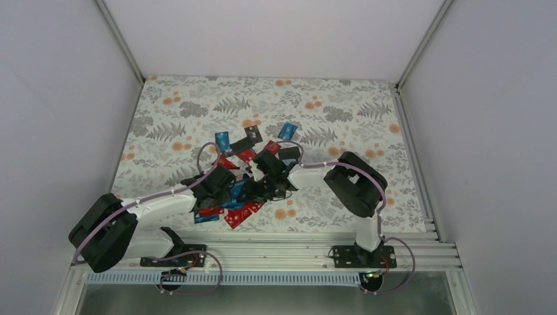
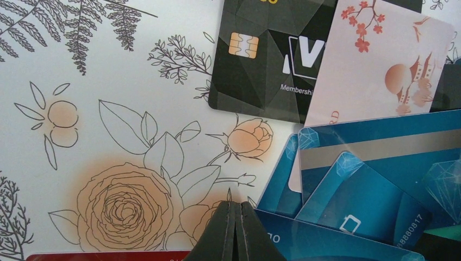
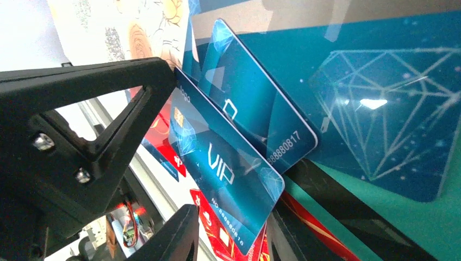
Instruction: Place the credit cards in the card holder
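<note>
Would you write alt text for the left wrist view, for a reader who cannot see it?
The left claw, shut, sits at the bottom centre over a floral tablecloth, its tip at the edge of overlapping blue cards on the right. Above lie a black membership card with a gold chip and a pale pink card with blossoms.

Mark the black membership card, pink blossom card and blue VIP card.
black membership card (image 2: 269,38): left wrist view, beside chip
pink blossom card (image 2: 369,81): left wrist view, pale middle
blue VIP card (image 3: 220,166): right wrist view, VIP lettering
</note>
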Motion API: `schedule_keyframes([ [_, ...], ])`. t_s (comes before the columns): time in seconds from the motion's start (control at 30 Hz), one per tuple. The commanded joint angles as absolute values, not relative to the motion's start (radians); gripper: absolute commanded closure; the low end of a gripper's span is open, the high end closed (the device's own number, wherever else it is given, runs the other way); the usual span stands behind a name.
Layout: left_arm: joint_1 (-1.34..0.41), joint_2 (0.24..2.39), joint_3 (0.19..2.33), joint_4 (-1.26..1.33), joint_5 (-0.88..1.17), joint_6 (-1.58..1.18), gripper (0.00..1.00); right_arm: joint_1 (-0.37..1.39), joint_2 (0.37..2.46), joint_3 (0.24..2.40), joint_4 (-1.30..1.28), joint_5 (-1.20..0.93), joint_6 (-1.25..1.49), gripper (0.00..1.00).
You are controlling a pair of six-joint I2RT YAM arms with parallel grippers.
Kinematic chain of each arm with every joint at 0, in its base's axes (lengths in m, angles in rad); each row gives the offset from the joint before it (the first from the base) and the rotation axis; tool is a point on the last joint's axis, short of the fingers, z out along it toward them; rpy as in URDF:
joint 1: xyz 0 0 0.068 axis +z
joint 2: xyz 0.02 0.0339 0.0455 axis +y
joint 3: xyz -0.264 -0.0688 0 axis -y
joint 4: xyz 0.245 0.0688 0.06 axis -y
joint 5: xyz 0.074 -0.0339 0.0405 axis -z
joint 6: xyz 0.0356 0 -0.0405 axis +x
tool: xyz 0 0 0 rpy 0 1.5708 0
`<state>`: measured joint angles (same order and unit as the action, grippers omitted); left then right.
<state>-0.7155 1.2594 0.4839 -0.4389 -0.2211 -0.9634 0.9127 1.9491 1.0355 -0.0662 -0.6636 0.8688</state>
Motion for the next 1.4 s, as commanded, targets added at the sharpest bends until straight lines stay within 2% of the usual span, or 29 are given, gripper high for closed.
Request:
schedule_keyframes([
  [0.0,-0.723,1.309,0.416,-0.500,-0.119,-0.982,0.98,0.907,1.955,0.982,0.000,-0.648,0.939,0.67],
  [0.2,-0.726,1.313,0.417,-0.498,-0.115,-0.983,0.97,0.908,1.948,0.994,0.010,-0.652,0.949,0.73],
  [0.5,-0.730,1.309,0.421,-0.501,-0.114,-0.989,0.98,0.907,1.949,0.990,0.025,-0.650,0.964,0.94],
  [0.7,-0.732,1.286,0.437,-0.525,-0.120,-0.991,0.98,0.907,1.930,0.992,0.016,-0.650,0.958,0.96],
  [0.9,-0.736,1.165,0.506,-0.604,-0.154,-0.978,0.97,0.905,1.872,1.003,-0.066,-0.622,0.907,0.96],
  [1.2,-0.736,1.033,0.662,-0.688,-0.222,-0.946,0.59,0.853,1.761,0.952,-0.072,-0.649,0.889,0.96],
  [1.37,-0.736,0.988,0.749,-0.689,-0.244,-0.891,0.50,0.785,1.675,0.933,-0.029,-0.699,0.898,0.96],
])
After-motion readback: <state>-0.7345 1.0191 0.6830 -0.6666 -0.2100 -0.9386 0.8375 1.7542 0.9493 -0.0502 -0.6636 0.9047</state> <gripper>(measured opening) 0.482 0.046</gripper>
